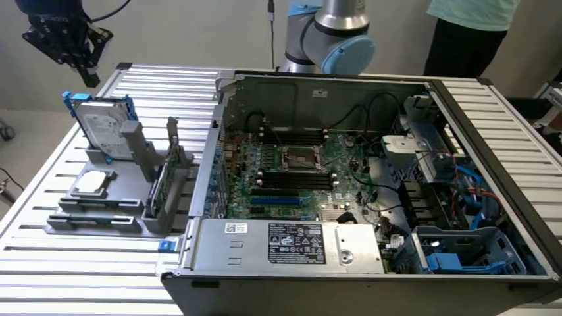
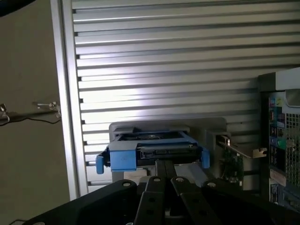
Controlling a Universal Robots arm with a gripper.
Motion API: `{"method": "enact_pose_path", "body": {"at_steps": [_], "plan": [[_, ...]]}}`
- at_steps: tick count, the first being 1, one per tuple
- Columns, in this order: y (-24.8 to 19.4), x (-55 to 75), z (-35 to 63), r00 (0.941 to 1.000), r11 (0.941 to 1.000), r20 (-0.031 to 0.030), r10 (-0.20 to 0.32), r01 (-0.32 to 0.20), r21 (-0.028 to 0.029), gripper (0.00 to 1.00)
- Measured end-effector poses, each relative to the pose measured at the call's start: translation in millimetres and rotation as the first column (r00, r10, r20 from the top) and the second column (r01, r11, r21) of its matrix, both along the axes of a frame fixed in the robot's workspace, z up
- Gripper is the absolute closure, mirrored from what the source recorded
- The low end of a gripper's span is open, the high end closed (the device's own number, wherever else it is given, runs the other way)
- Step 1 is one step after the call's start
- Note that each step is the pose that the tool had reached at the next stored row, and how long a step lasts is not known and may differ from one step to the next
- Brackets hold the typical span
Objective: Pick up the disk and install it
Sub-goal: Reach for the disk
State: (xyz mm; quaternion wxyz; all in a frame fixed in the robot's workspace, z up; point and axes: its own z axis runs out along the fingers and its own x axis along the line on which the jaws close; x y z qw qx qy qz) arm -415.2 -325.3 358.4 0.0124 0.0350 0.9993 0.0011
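The disk stands upright in a grey stand, top edge free; the gripper, pressed together, hangs above.

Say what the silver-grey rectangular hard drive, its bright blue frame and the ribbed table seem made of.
The silver-grey rectangular hard drive: likely metal, with a dull grey casing and a white paper-like label. The bright blue frame: probably moulded plastic, with even colour and a soft sheen. The ribbed table: seemingly aluminium slats, pale with streaked glare.
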Motion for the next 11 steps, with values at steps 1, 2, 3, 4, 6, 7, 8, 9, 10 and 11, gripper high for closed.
{"method": "enact_pose_path", "body": {"at_steps": [1,2,3,4,6,7,8,9,10,11], "plan": [[0.0,-4.5,-0.6,1.0,1.0,-0.0001,0.0,0.0,-0.0023,0.89],[0.1,-9.0,-1.1,1.0,1.0,0.0,0.0,0.0,-0.0047,0.89],[0.3,-13.5,-1.5,1.0,1.0,-0.0001,0.0,0.0,-0.0074,0.89],[0.5,-18.0,-1.9,1.0,0.9999,-0.0001,0.0,0.0,-0.0104,0.89],[2.6,-26.6,-2.2,1.0,0.9999,0.0,0.0,0.0,-0.0156,0.89],[3.4,-28.0,-2.2,1.0,0.9999,-0.0002,0.0,0.0,-0.0169,0.89],[3.4,-28.0,-2.2,1.0,0.9998,0.0,0.0,0.0,-0.0174,0.89],[3.4,-28.0,-2.2,1.0,0.9998,0.0,0.0,0.0,-0.0174,0.89],[3.4,-28.0,-2.2,1.0,0.9998,0.0,0.0,0.0,-0.0174,0.89],[3.4,-28.0,-2.2,1.0,0.9998,0.0,0.0,0.0,-0.0175,0.89]]}}
